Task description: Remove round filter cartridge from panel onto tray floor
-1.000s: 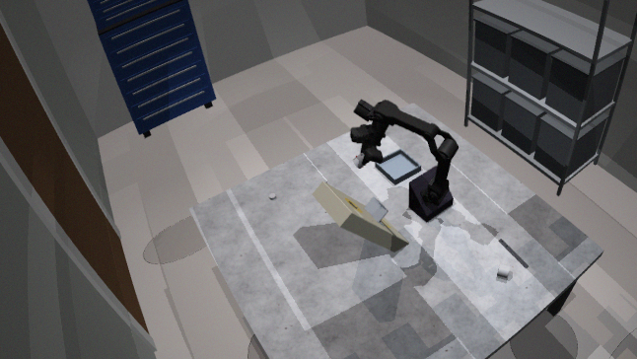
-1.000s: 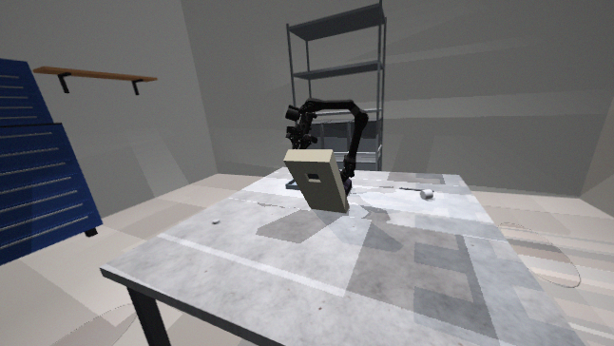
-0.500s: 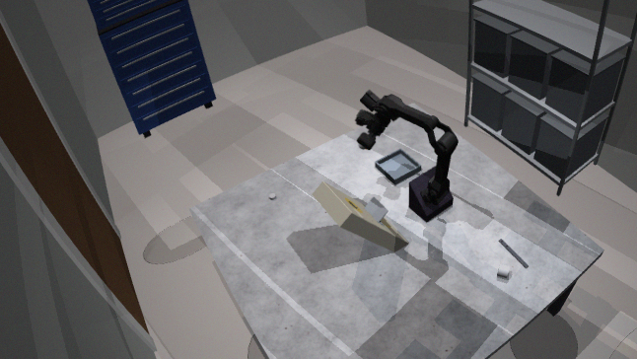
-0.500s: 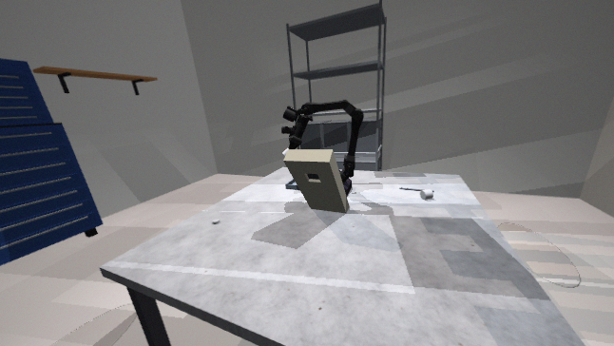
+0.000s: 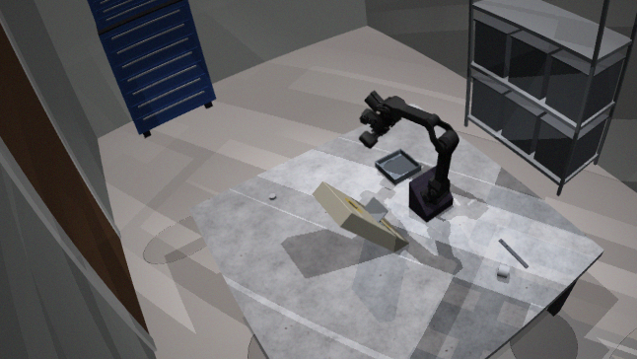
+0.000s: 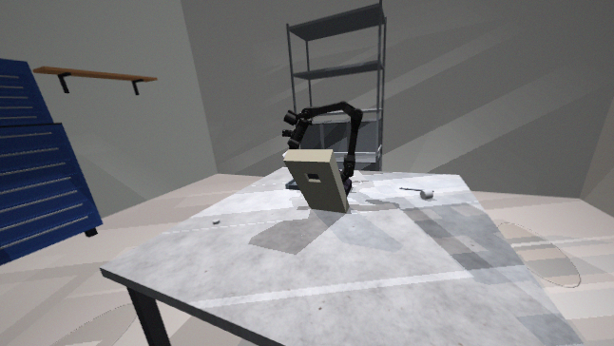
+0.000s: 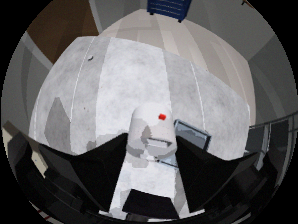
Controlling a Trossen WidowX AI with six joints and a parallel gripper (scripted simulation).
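Observation:
The filter cartridge (image 7: 150, 122), a pale cylinder with a red mark and a slot on its side, is held between the fingers in the wrist view. My gripper (image 5: 367, 128) (image 7: 151, 138) is shut on it, high above the table and clear of the panel. The cartridge cannot be made out clearly in the top and exterior views. The beige service panel (image 5: 335, 197) (image 6: 316, 196) leans on the table, with an open hole through it. The tray (image 5: 386, 174) is a shallow dark-rimmed box, lower right of the gripper in the top view, and shows right of the cartridge in the wrist view.
A grey plate (image 5: 377, 209) juts from the panel's front. The arm's base (image 5: 427, 199) stands near the tray. A flat bar (image 5: 513, 253) (image 6: 411, 189) and a small cylinder (image 5: 503, 271) (image 6: 427, 194) lie on the far side of the base. A small disc (image 5: 272, 196) (image 6: 216, 221) lies beyond the panel.

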